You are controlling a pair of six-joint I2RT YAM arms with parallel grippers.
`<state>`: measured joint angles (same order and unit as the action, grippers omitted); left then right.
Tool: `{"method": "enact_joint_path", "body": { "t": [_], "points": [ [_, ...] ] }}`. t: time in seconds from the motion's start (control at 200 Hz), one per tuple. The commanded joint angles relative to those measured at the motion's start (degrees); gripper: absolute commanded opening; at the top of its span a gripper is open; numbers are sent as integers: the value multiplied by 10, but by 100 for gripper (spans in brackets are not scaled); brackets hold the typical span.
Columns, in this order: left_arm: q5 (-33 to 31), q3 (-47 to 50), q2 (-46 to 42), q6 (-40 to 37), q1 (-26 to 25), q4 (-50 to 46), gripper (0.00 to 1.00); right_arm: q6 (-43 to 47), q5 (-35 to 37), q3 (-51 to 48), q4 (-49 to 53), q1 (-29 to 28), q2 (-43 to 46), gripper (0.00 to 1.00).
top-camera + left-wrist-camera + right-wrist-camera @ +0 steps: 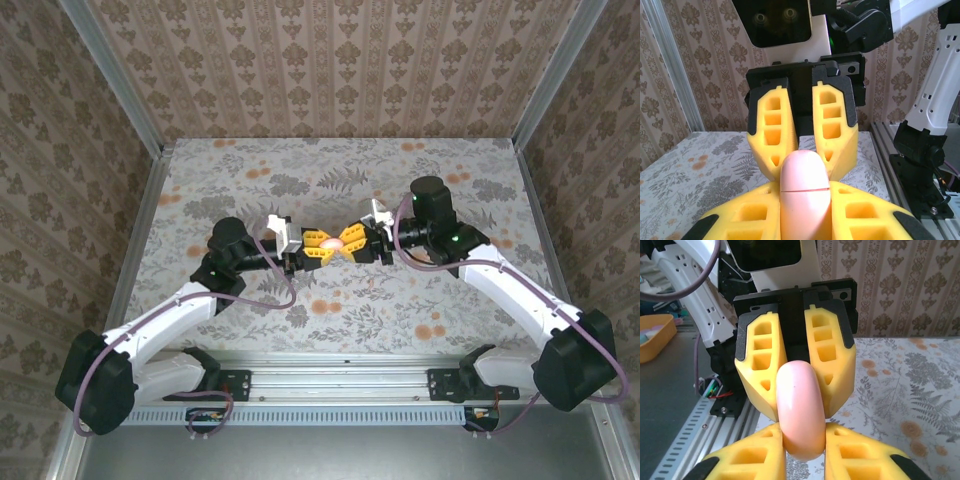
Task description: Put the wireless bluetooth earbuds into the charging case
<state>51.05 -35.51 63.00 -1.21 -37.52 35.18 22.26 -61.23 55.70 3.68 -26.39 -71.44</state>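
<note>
Left gripper: pinching one end of the pink charging case
Right gripper: pressed onto its opposite end

Lab robot cell: wallpapered panels, aluminium frame, floral table.

the bench wears a pale cloth printed with orange flowers and grey leaves; a metal rail runs along its near edge.

Pink rounded charging case — closed, seam level, midair
</note>
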Motion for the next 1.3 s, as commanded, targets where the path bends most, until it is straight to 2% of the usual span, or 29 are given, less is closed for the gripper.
{"method": "enact_joint_path", "body": {
  "t": [0.0, 0.075, 0.215, 0.325, 0.64, 0.845, 1.295],
  "points": [
    [1, -16, -9, -15, -5, -12, 21, 58, 9, 25, 71, 0, 11, 18],
    [-3, -13, -21, -44, -5, -44, 30, 87, 27, 31, 109, 2, 22, 18],
    [-8, -29, -42, -126, -6, -159, 46, 154, 77, 61, 206, 3, 29, 16],
    [-19, -32, -51, -170, -8, -211, 51, 188, 110, 81, 262, 3, 30, 15],
    [-28, -46, -33, -206, -17, -253, 51, 219, 134, 108, 310, -15, 28, 15],
    [-29, -51, -21, -205, -25, -244, 50, 226, 145, 114, 311, -37, 19, 15],
    [-23, -56, -15, -194, -34, -235, 39, 218, 143, 119, 284, -52, 3, 15]
  ]
}}
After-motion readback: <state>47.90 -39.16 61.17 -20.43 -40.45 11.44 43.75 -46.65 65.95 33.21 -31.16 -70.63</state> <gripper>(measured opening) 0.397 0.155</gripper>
